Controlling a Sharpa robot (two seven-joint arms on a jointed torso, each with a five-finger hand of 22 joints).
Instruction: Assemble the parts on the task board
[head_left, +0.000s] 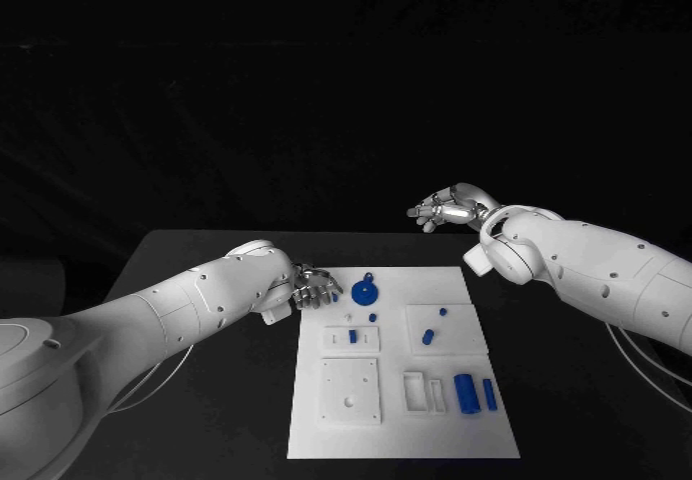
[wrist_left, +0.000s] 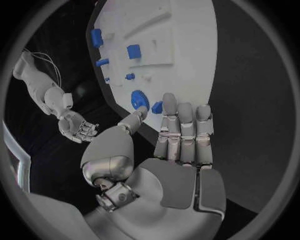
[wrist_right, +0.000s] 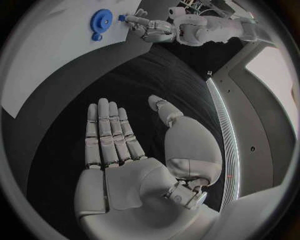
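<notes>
The white task board (head_left: 405, 438) lies mid-table. My left hand (head_left: 310, 287) is at its far left corner, beside a blue gear (head_left: 366, 293). In the left wrist view a small blue part (wrist_left: 157, 107) lies between this hand's thumb and a finger, next to the gear (wrist_left: 139, 99) on the board (wrist_left: 187, 50). My right hand (head_left: 450, 210) is raised beyond the board's far right corner, fingers apart and holding nothing; its flat palm (wrist_right: 115, 150) faces the table. The right wrist view also has the gear (wrist_right: 100, 20) and the left hand (wrist_right: 150, 27).
Further blue parts sit on the board: a short cylinder (head_left: 466, 391) and a slim bar (head_left: 490, 394) at the near right, a piece (head_left: 428, 337) mid-right. A white square block (head_left: 351, 390) stands at the near left. Black table surrounds the board.
</notes>
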